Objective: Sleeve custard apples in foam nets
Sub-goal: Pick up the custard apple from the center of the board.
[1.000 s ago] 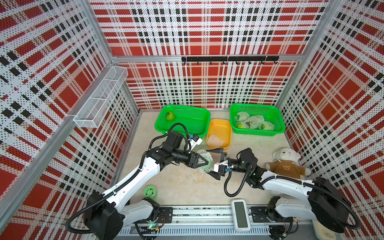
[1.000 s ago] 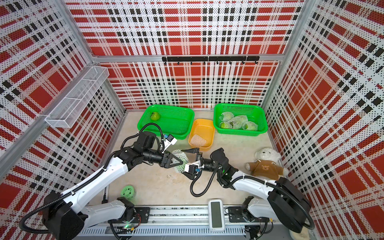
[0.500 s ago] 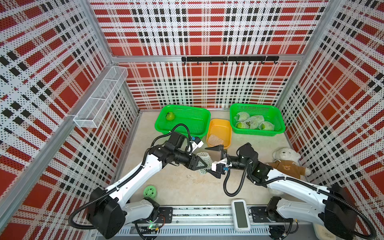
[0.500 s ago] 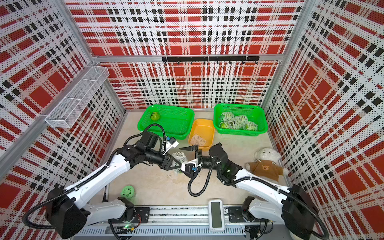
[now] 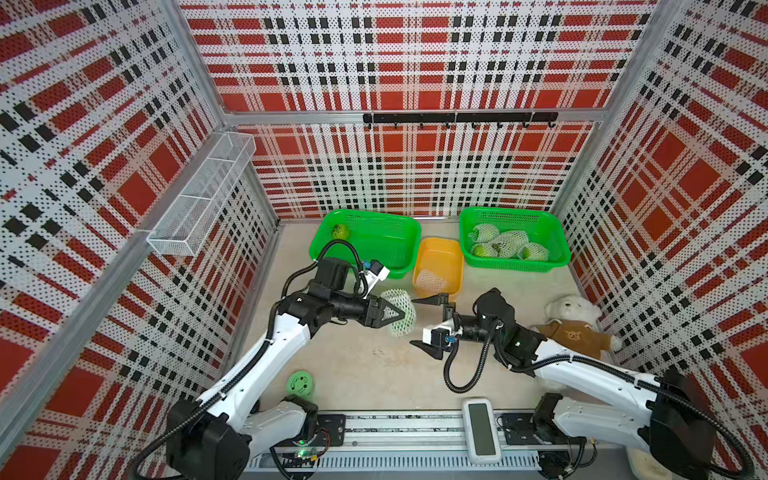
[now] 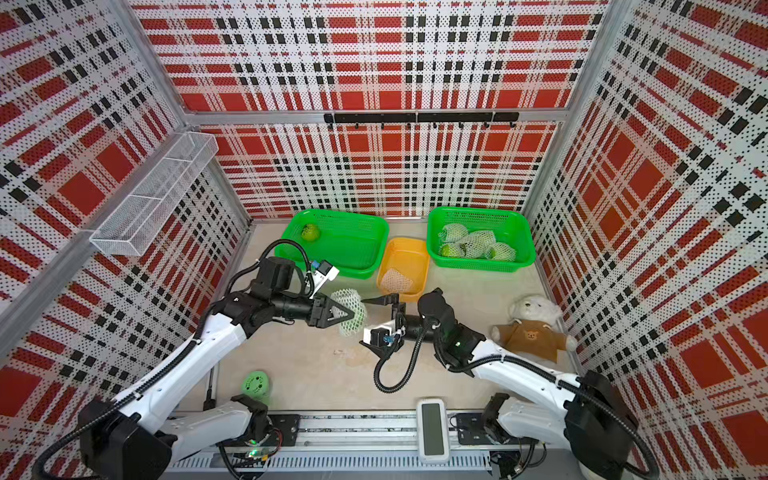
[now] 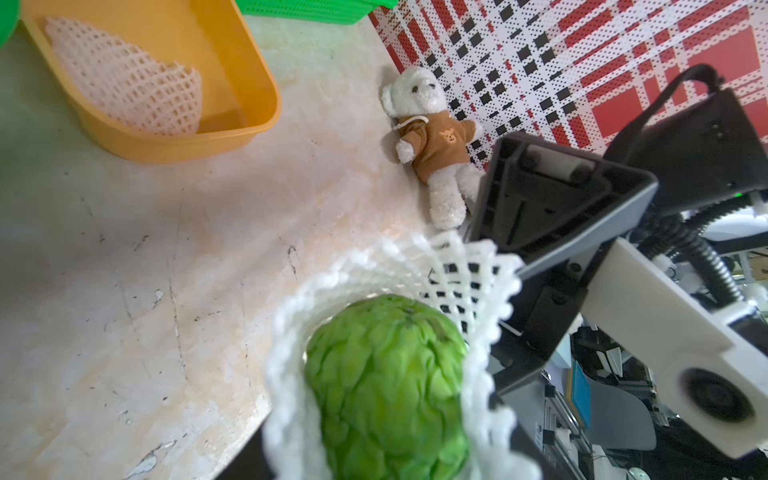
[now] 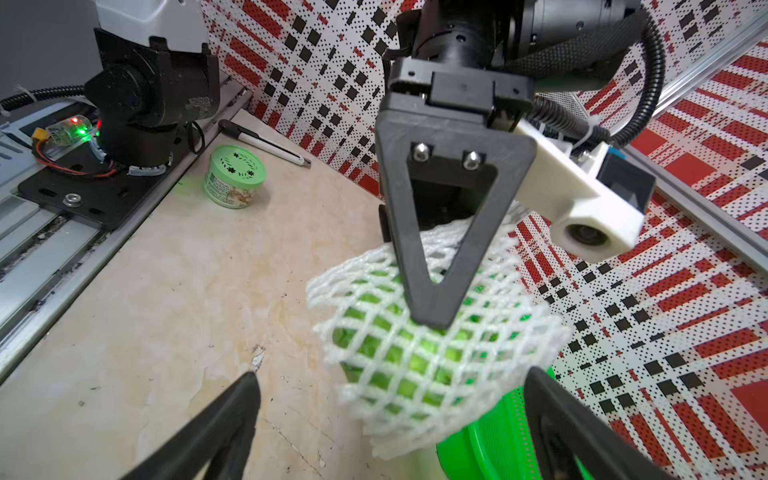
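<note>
Netted custard apple (image 7: 386, 382) hangs mid-scene above the table (image 5: 365, 365), the left gripper (image 5: 400, 317) pinching it through its white foam net (image 8: 436, 365). Just to its right, the right gripper (image 5: 410, 321) has its fingers spread wide (tips flanking the net's edge, contact unclear). Far right, a green basket (image 5: 515, 266) holds more netted fruits (image 5: 505, 243); an orange tray (image 5: 440, 248) holds a spare net (image 5: 430, 279).

Along the back wall (image 5: 415, 174), left to right: left basket (image 5: 365, 217) with one fruit (image 5: 340, 231) in it, tray (image 5: 441, 255) holding a net (image 5: 430, 280), right basket (image 5: 511, 212) holding wrapped fruits (image 5: 505, 244). Before the tray, a netted fruit (image 5: 402, 309) (off the table (image 5: 361, 365)). Bear (image 5: 575, 328) by the right wall (image 5: 648, 232); tub (image 5: 300, 383) front-left.
</note>
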